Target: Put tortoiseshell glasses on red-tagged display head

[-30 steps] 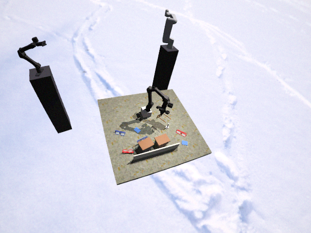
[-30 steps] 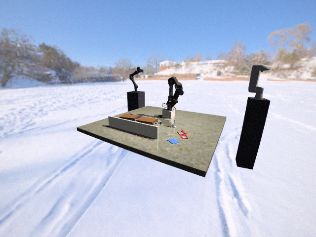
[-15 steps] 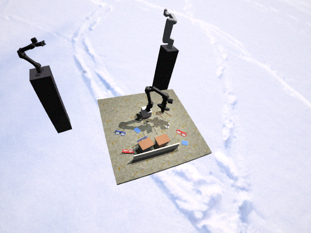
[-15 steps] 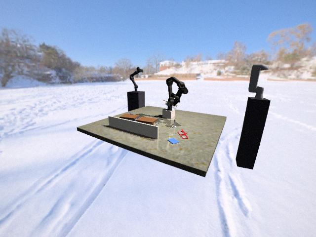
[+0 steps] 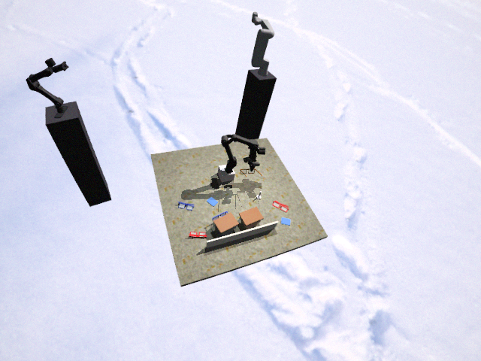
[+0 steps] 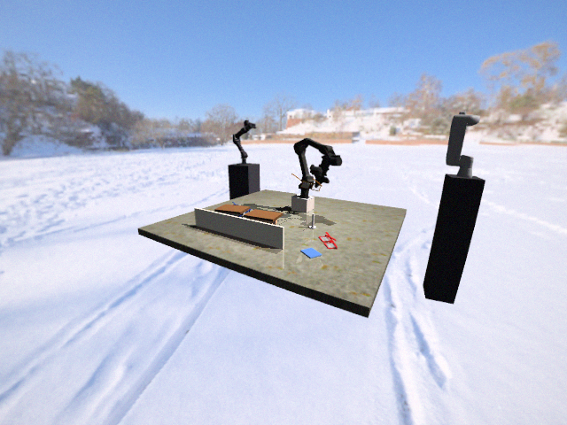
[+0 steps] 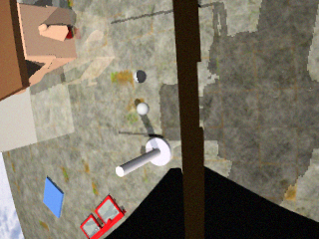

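Note:
My gripper is shut on the tortoiseshell glasses, held in the air near the arm's base. In the wrist view a dark brown bar of them runs top to bottom across the fingers. In the exterior view they look orange-brown and tilted. Two display heads with brown flat tops stand side by side, away from the glasses. The right head shows a dark red patch beside its nose in the wrist view. The left head has blue glasses at its front; their exact seating is unclear.
A low wall stands behind the heads. A white peg stand is upright. Red glasses and a blue card lie right. More glasses and another card lie left.

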Controlling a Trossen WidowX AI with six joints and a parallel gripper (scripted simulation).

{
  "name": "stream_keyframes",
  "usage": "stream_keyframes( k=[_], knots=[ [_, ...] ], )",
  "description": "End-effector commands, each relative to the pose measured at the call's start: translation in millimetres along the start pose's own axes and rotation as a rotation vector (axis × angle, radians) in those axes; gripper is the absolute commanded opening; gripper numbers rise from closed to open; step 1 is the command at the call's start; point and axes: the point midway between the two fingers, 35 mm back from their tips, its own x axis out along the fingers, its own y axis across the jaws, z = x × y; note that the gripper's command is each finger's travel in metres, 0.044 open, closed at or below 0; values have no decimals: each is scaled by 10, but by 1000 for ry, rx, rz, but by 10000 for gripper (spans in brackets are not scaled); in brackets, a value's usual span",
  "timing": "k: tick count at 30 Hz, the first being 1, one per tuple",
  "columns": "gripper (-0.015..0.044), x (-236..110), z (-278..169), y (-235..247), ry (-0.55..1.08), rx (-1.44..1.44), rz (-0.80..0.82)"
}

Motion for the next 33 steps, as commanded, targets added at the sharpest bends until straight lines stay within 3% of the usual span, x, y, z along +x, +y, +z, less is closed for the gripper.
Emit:
stream_keyframes(
  k=[1, 33],
  knots=[
    [0, -58, 4, -32, 23, 83, 30],
    [0, -65, -11, -35, 29, 79, 25]
  ],
)
